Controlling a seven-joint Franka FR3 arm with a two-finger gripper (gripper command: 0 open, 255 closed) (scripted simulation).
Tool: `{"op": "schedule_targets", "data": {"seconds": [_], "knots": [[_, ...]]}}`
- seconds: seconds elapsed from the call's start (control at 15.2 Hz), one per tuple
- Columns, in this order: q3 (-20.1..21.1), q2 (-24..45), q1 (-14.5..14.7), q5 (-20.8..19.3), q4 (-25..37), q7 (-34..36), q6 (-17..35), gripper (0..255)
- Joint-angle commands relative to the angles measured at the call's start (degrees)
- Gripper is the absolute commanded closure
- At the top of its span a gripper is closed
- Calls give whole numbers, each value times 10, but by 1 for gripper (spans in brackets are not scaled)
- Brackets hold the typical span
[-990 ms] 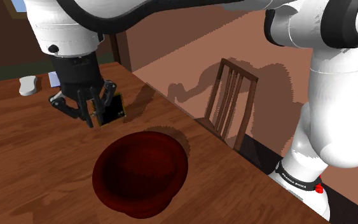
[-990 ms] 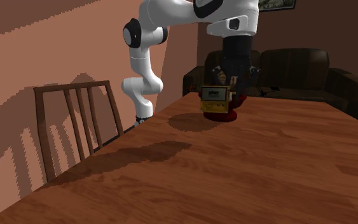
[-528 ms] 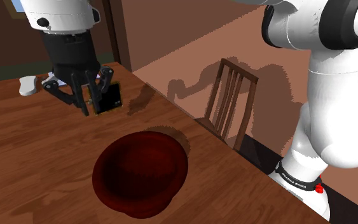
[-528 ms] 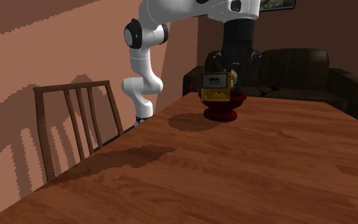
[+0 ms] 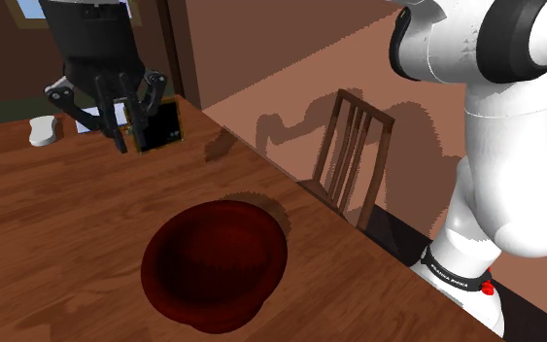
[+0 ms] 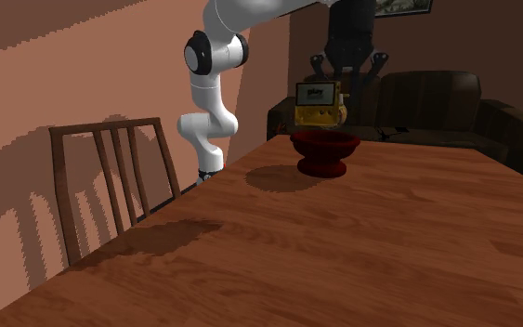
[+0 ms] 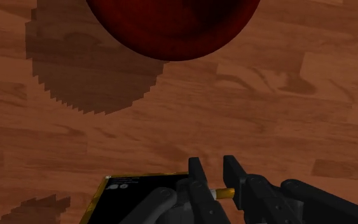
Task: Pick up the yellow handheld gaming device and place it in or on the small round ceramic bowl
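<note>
My black gripper is shut on the yellow handheld gaming device, clasping it by one edge. The device hangs upright in the air, well above the wooden table. In the second exterior view its yellow face shows beside the gripper, higher than the bowl. The bowl is dark red, round and footed, and stands on the table below and nearer the stand than the device. In the wrist view the device's black back lies beside the fingers, with the bowl farther ahead.
A wooden chair stands at the table's long edge by the pink wall, also seen as the chair in the second exterior view. A small white object lies at the table's far end. A dark sofa stands behind the table.
The gripper has risen with the device in it, drifting toward the shoulder view's upper left. The bowl has not moved.
</note>
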Motion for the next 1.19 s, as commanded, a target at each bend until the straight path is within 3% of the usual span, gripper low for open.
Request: {"op": "schedule_targets", "data": {"seconds": [0.0,0.07,0.59,1.12], "knots": [[-1,12,10,-7,36,-1,-24,255],[-1,14,11,-8,39,-1,-26,255],[33,-132,-5,63,-158,61,36,255],[56,-218,9,111,-266,108,71,255]]}}
